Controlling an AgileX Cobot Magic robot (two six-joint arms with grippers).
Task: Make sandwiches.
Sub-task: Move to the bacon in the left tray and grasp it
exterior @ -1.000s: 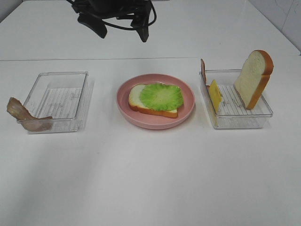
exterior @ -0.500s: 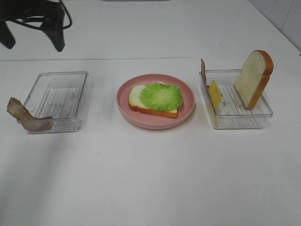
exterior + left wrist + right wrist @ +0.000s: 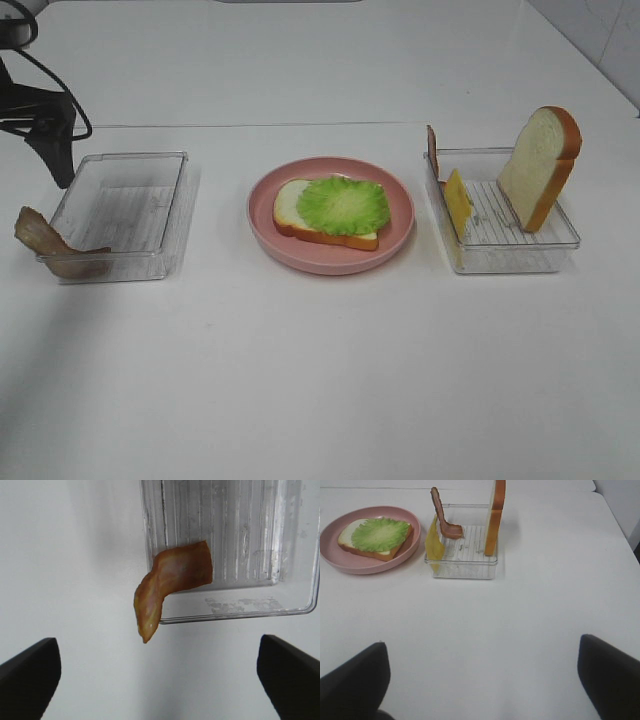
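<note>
White table (image 3: 320, 400), evenly lit, viewed from above. Layout: left tray (image 3: 175, 215), pink plate (image 3: 330, 262) in the middle, right tray (image 3: 520, 240).

Sandwich state: one bread slice (image 3: 288, 205) lies flat on the plate with the lettuce leaf (image 3: 343, 203) on top. By my reading, bacon, cheese and the top slice are not yet added. The right tray holds the cheese square (image 3: 457, 203) leaning on its wall, a second bread slice (image 3: 540, 165) standing on edge, and a second bacon strip (image 3: 432, 150) at its far corner.

Left gripper (image 3: 156, 652): fingers spread wide, nothing held. Right gripper (image 3: 482, 675): also wide open and empty, well short of the right tray.

Key relation: the draped bacon strip (image 3: 172, 577) hangs over the left tray's near-left corner. One end is inside on the ribbed floor, the other outside over the table. The left gripper is near that tray's far-left corner, so the strip lies nearer the table's near edge, across the tray's left wall. In the left wrist view the strip sits ahead of the fingers, roughly centred between them, with its long axis diagonal across the rim. The left arm is clearly nearer.

Judgement: the likely next move is a descent onto the overhanging end, closing across the strip's width.
</note>
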